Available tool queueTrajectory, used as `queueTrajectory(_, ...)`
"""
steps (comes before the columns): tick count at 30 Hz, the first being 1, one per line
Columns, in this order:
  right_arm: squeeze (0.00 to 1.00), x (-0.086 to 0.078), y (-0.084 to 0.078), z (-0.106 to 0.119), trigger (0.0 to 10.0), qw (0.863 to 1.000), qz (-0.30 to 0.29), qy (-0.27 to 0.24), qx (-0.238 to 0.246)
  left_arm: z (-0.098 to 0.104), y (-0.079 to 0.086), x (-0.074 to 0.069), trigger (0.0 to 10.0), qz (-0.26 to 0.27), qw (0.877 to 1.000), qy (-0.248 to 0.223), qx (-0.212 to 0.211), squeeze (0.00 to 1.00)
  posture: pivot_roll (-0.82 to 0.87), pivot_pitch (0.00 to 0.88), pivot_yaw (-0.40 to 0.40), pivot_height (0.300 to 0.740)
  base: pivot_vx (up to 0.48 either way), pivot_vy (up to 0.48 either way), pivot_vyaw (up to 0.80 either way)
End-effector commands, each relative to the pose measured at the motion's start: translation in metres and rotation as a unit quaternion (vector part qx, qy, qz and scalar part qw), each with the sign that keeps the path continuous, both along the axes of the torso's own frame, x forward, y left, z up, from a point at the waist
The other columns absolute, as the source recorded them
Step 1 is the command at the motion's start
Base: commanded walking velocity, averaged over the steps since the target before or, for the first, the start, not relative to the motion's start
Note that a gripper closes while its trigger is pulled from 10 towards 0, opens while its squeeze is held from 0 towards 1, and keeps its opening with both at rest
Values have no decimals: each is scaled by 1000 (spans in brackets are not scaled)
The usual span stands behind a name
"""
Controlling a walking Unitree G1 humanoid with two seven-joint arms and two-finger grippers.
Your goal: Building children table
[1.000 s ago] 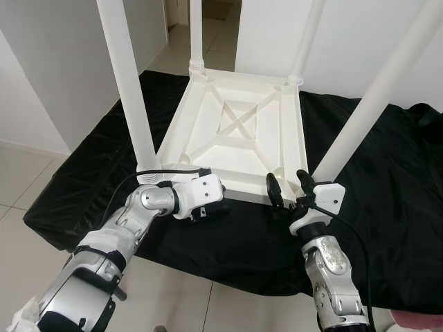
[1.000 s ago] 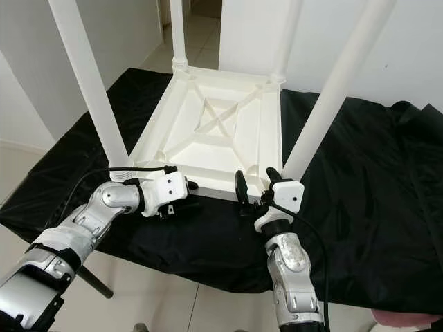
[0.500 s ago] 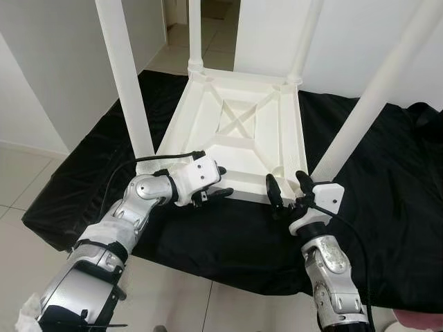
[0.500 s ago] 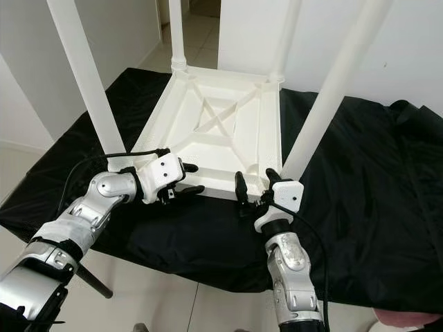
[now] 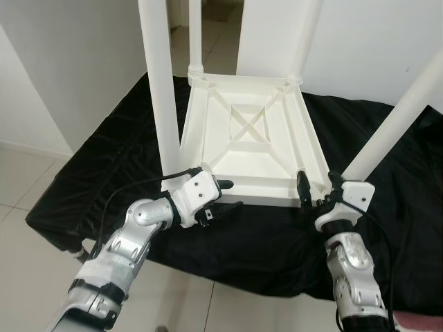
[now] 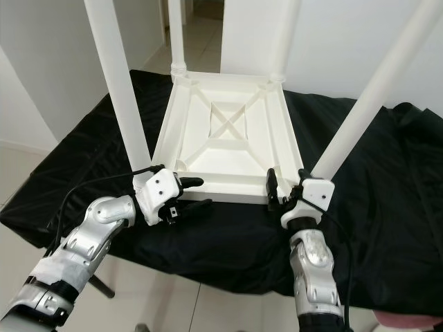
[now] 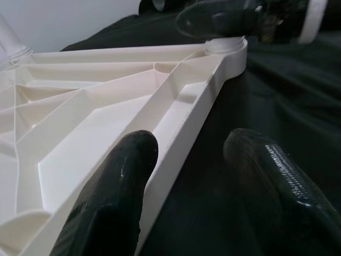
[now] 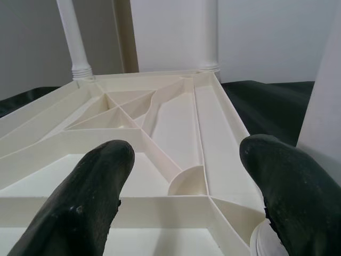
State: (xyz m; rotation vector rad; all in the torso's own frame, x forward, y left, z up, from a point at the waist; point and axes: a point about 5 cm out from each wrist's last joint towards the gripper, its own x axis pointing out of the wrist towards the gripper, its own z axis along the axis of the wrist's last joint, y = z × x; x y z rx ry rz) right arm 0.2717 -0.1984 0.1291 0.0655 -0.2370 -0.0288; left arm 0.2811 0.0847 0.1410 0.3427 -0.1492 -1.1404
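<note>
A white plastic children's table (image 5: 249,155) lies upside down on a black cloth (image 5: 104,159), its four legs pointing up. My left gripper (image 5: 232,194) is open at the left part of the table's near rim (image 7: 186,114). One finger (image 7: 117,192) is over the inner side and the other (image 7: 272,176) is outside above the cloth. My right gripper (image 5: 316,185) stands open at the near right corner, beside the base of the near right leg (image 5: 398,117). Its fingers (image 8: 96,181) point across the ribbed underside and hold nothing.
The near left leg (image 5: 160,90) rises just behind my left wrist. Two far legs (image 5: 196,34) stand at the back corners. The cloth-covered surface ends close in front of me, with tiled floor (image 5: 21,173) to the left. White walls and a doorway lie behind.
The table has turned, its near end moving to the right, so it now looks squarer to me. My left gripper has swung its open fingers up to the near rim. The right gripper stays at the near right corner.
</note>
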Motion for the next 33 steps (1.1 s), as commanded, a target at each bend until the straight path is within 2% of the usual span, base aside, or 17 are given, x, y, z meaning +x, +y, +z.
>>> queueTrajectory(1,0,0,-10,-4,10000,1000,-23,9,3,8,10,-3,10000,38,999,-1,-16,0,-80,29,-15,740,0,0,0)
queueTrajectory(4,0,1,-11,-4,10000,1000,-22,8,3,9,17,-7,10000,49,999,1,-12,0,-70,34,-20,740,0,0,0)
queueTrajectory(5,0,2,-11,-4,10000,1000,-22,8,4,9,21,-8,10000,53,999,-1,-8,0,-70,34,-20,740,0,0,0)
queueTrajectory(6,0,4,-9,-3,10000,1000,-17,7,3,10,31,-12,10000,65,998,7,-2,0,-50,39,-26,740,0,0,0)
queueTrajectory(7,0,4,-9,-3,10000,1000,-17,7,3,10,31,-12,10000,65,998,7,-2,0,-50,39,-26,740,0,0,0)
queueTrajectory(9,0,8,-6,-3,10000,1000,-10,7,0,10,53,-22,10000,78,996,39,-2,0,-41,40,-28,740,0,0,0)
queueTrajectory(10,0,8,-6,-3,10000,1000,-10,7,0,10,53,-22,10000,78,996,39,-2,0,-41,40,-28,740,0,0,0)
queueTrajectory(12,0,12,-4,-4,10000,1000,-6,9,0,8,75,-33,10000,88,992,88,-9,0,-32,41,-30,740,0,0,0)
queueTrajectory(13,0,12,-4,-4,10000,1000,-6,9,0,8,75,-33,10000,88,992,88,-9,0,-32,41,-30,740,0,0,0)
queueTrajectory(16,0,15,3,-5,10000,1000,10,11,5,8,119,-38,10000,158,980,120,-14,0,-25,41,-31,740,0,0,0)
queueTrajectory(17,0,15,3,-5,10000,1000,10,11,5,8,119,-38,10000,158,980,120,-14,0,-25,41,-31,740,0,0,0)
queueTrajectory(20,0,15,5,-8,10000,1000,15,14,6,11,145,-38,10000,209,971,120,0,0,-19,39,-32,740,0,0,0)
queueTrajectory(22,0,15,5,-9,10000,1000,15,15,5,12,149,-38,10000,215,970,117,6,0,-19,39,-32,740,0,0,0)
queueTrajectory(24,0,11,7,-15,10000,999,20,24,7,17,166,-34,10000,245,963,109,10,0,-14,40,-35,740,0,0,0)
queueTrajectory(27,0,0,14,-24,10000,999,34,35,-2,28,189,-15,10000,294,953,76,16,0,-16,39,-36,740,0,0,0)
queueTrajectory(29,0,-3,15,-26,10000,999,35,38,0,32,193,-9,10000,304,950,69,13,0,-16,39,-36,740,0,0,0)
queueTrajectory(33,0,-17,21,-34,10000,998,36,51,-4,50,206,17,10000,333,943,30,0,0,-32,39,-31,740,0,0,0)
